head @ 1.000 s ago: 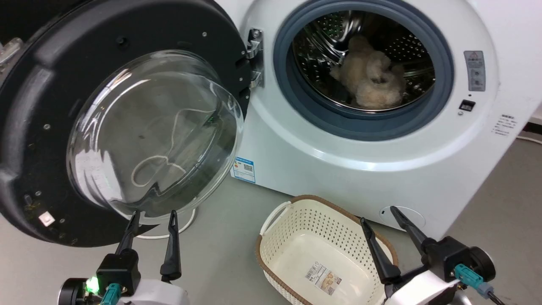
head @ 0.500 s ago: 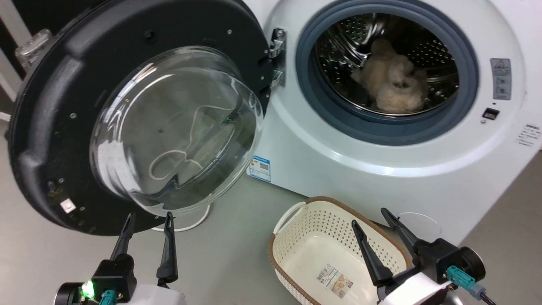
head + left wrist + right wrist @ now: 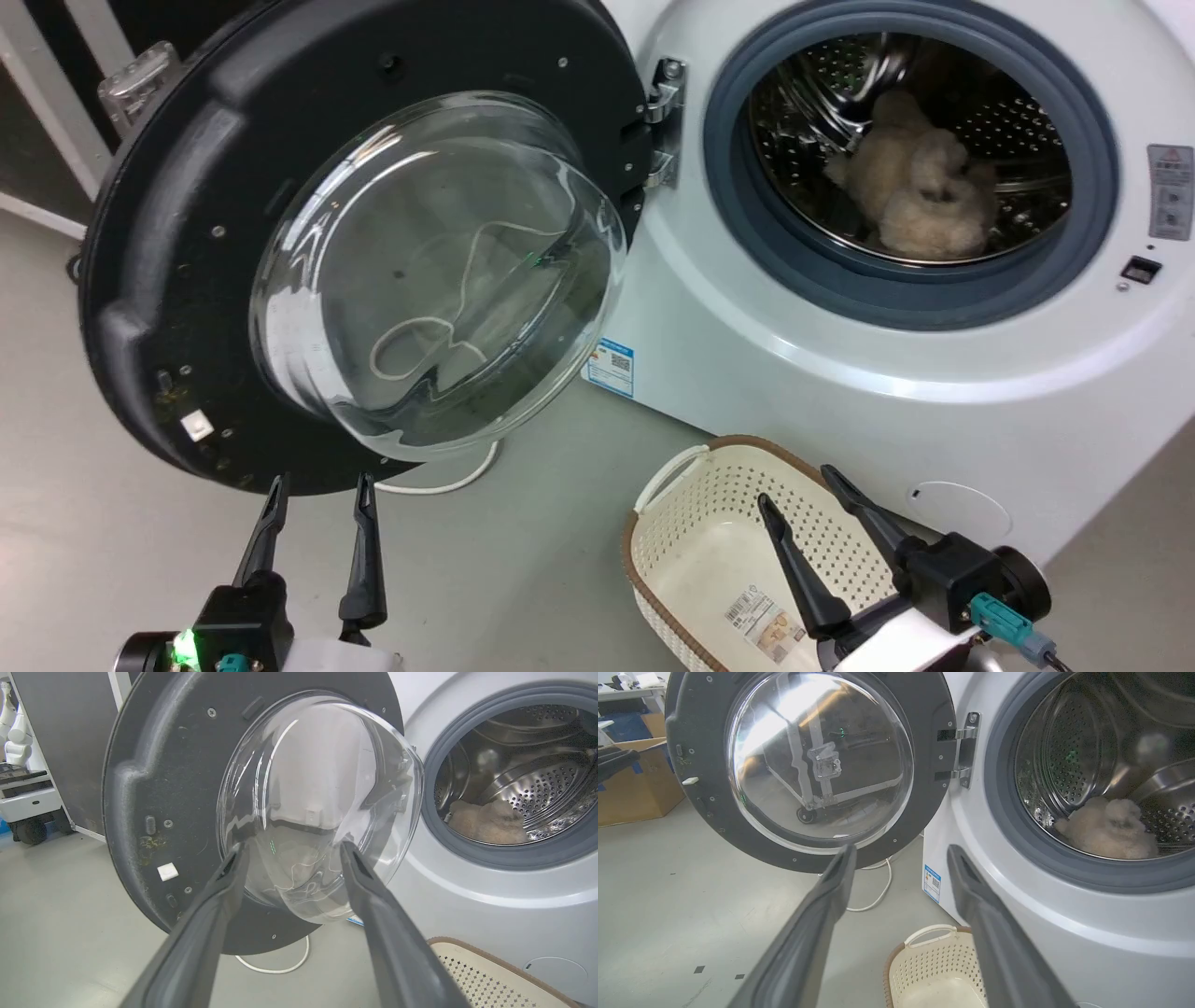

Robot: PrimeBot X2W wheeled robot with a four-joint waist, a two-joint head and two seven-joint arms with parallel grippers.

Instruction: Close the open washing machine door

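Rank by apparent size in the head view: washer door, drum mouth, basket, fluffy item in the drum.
1. washing machine door, clearly largest, though also nearer the camera.
2. drum mouth.
3. basket, cut off at the bottom edge, so its rank is unsure.
4. fluffy beige item, smallest.

I see the washing machine door (image 3: 168, 233) as matt black plastic around glossy clear glass, the drum (image 3: 1018, 103) shiny perforated steel, the bundle (image 3: 920, 201) fluffy cloth.

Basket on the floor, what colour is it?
The basket is cream with a brown rim and lots of tiny holes. The head view shows it best.
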